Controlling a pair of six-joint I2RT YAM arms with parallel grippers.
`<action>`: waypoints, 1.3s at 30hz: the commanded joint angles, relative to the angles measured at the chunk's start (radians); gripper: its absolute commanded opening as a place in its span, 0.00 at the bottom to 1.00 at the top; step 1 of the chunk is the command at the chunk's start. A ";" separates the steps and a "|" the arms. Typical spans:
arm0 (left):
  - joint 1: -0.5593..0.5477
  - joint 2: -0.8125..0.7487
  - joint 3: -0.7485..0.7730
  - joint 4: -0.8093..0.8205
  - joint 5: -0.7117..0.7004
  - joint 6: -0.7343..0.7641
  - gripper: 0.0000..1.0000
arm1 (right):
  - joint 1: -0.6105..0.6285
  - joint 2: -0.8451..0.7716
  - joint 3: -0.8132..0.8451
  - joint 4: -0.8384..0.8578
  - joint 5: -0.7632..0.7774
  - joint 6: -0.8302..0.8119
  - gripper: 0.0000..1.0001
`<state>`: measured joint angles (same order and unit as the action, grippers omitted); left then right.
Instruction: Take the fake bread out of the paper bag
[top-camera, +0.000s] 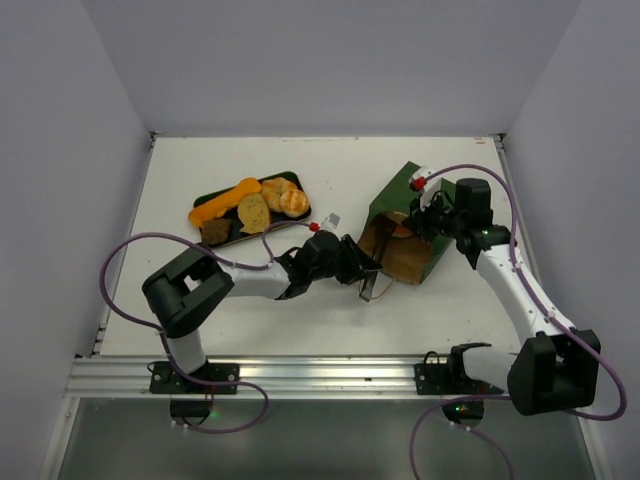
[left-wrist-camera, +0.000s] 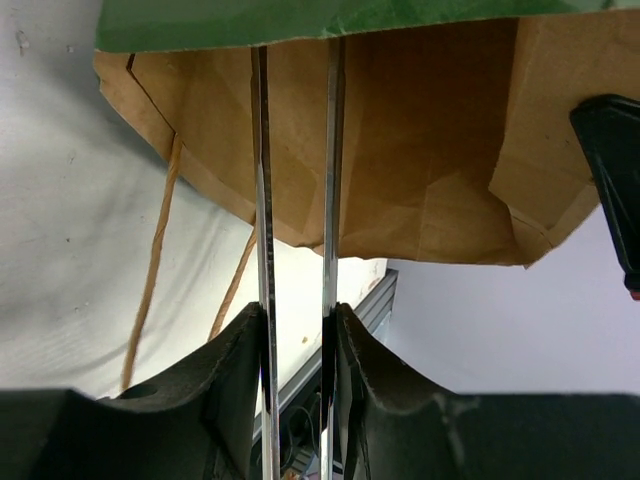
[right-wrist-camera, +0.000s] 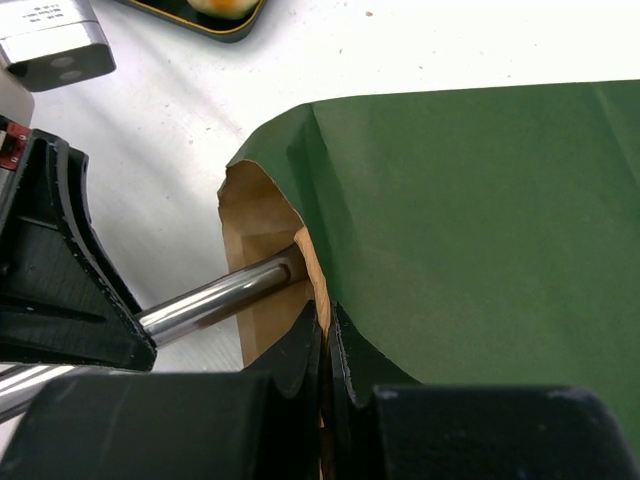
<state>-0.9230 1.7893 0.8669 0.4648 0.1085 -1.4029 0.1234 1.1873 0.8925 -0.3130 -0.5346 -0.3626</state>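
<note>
several bread pieces (top-camera: 250, 205) are lying on a tray (top-camera: 291, 177); right gripper (right-wrist-camera: 327, 325) is clamping the bag (right-wrist-camera: 480, 220) rim, left gripper (left-wrist-camera: 297, 60), fingers nearly together, outside.

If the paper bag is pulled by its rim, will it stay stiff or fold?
Probably it folds: the paper bag is creased, and its rim bends where the right gripper pinches it. It likely is light, being thin paper. Lying on its side, it would probably slide, not tip, if the metal tongs push it.

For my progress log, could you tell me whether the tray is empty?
No, the tray holds several bread pieces, seen from the top.
</note>
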 joint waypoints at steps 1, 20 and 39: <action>0.004 -0.091 -0.028 0.078 0.025 0.028 0.00 | -0.004 -0.037 -0.001 0.041 -0.005 0.010 0.00; -0.004 -0.399 -0.175 -0.165 0.031 0.162 0.00 | -0.011 -0.052 0.005 0.045 0.005 0.016 0.00; -0.008 -0.883 -0.264 -0.646 0.128 0.383 0.00 | -0.074 -0.063 0.051 -0.073 -0.088 -0.185 0.00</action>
<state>-0.9253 0.9771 0.6247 -0.0944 0.1974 -1.0695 0.0734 1.1358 0.8959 -0.3592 -0.5663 -0.4927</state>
